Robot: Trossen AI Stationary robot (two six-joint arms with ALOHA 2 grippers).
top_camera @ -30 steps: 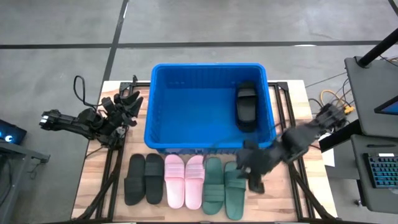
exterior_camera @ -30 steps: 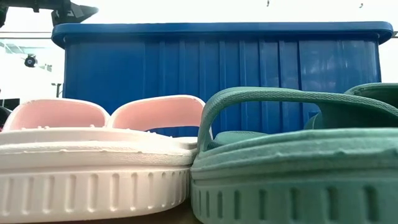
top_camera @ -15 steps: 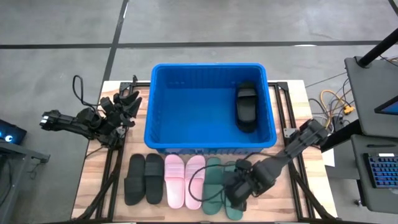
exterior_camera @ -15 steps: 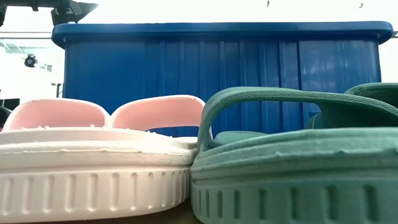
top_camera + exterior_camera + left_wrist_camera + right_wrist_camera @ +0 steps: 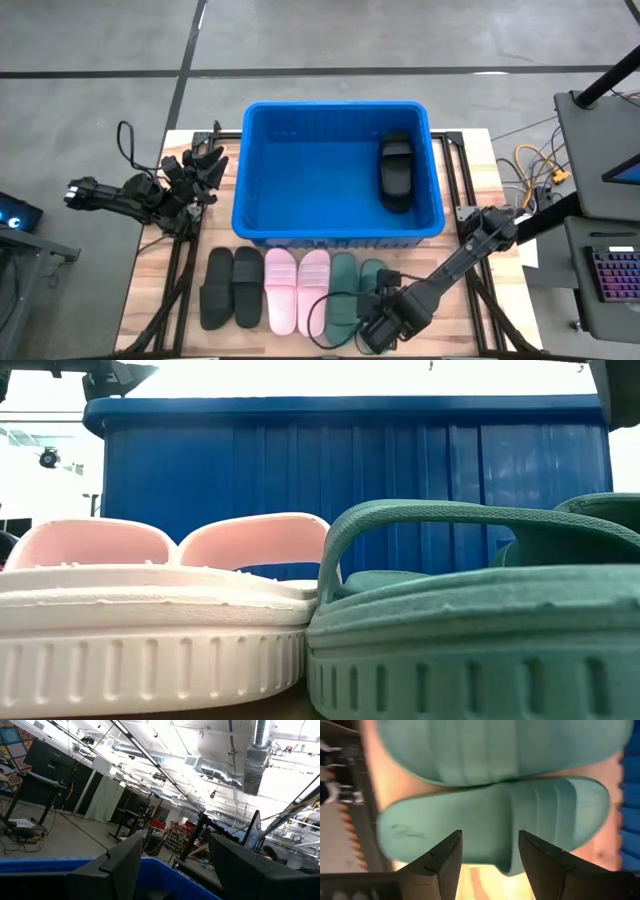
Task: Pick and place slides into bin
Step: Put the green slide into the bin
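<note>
Six slides lie sole-down in a row along the table's near edge: a black pair point(image 5: 232, 287), a pale pink pair point(image 5: 297, 290) and a dark green pair point(image 5: 358, 292). One more black slide point(image 5: 396, 172) lies inside the blue bin point(image 5: 255, 175), at its right. My right gripper point(image 5: 378, 322) points down over the heel half of the right-hand green slide point(image 5: 485, 827). It is open, with its fingers above the slide and not touching it. My left gripper point(image 5: 172, 865) waits open at the bin's left side, tipped upward.
The bin fills the table's middle and far part, and its near wall point(image 5: 350, 470) stands just behind the row of slides. The pink slide point(image 5: 150, 610) and the green slide point(image 5: 470, 620) crowd the low view. Metal frame rails point(image 5: 465, 215) run along both sides of the table.
My right gripper has swung from beside the bin's near right corner toward the table's near edge and down, tipping over until it points nearly straight down above the right-hand green slide. No slide has moved.
</note>
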